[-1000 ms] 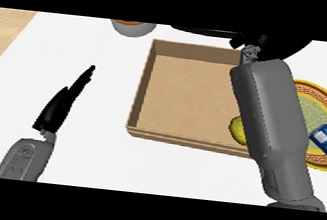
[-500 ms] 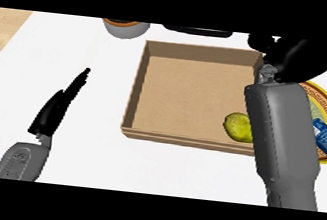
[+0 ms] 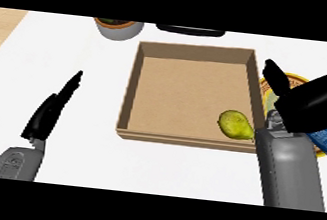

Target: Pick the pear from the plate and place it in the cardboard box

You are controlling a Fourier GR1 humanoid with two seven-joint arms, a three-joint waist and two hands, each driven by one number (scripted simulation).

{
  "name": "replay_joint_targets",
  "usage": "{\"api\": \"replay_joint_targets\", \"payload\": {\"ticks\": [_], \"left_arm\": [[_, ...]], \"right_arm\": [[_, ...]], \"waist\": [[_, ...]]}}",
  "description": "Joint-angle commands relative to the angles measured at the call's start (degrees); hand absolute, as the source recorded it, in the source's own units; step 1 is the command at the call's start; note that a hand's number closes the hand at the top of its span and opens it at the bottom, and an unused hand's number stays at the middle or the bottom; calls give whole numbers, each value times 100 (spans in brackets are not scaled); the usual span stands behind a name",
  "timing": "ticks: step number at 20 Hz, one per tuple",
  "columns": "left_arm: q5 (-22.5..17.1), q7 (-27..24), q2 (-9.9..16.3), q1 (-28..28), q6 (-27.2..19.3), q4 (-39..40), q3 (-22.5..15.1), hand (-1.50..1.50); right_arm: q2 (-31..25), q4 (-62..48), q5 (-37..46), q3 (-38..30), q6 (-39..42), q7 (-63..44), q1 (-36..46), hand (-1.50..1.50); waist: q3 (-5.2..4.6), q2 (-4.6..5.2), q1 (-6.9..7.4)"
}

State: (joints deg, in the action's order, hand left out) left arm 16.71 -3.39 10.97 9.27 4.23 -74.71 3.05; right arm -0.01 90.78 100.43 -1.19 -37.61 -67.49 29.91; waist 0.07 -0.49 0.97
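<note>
White worktop point(image 3: 190, 170), wood-toned strips at far left and right edges. Cardboard box point(image 3: 126, 109) at centre, yellow-green pear point(image 3: 235, 123) inside at its near right corner. Plate point(image 3: 269, 89) right of box, mostly hidden. Right hand point(image 3: 316, 100) over plate, fingers spread, holding nothing. Left hand point(image 3: 54, 108) near left, fingers straight, empty.

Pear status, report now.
Pear lies inside the cardboard box, near right corner. Right hand open over the plate, holding nothing. Left hand open, resting at left. Nothing in the way.
</note>
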Motion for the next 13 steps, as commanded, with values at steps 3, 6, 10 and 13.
{"api": "replay_joint_targets", "payload": {"ticks": [3,6,10,13], "left_arm": [[-59,21,52,-3,-21,6,124,0],[-3,22,67,-76,0,-53,58,0],[26,75,62,-104,-85,-249,71,0],[58,-16,6,-210,-122,-149,39,0]], "right_arm": [[1,1131,553,669,-855,-1603,-1201,-150],[1,1441,717,1009,-1080,-1756,-1802,-150],[1,2026,824,1455,-1030,-1766,-2806,-150],[1,2334,907,1805,-1325,-1770,-3405,-150]], "waist": [[0,-24,-132],[5,-14,-103],[6,-29,-176],[6,-18,-222]]}}
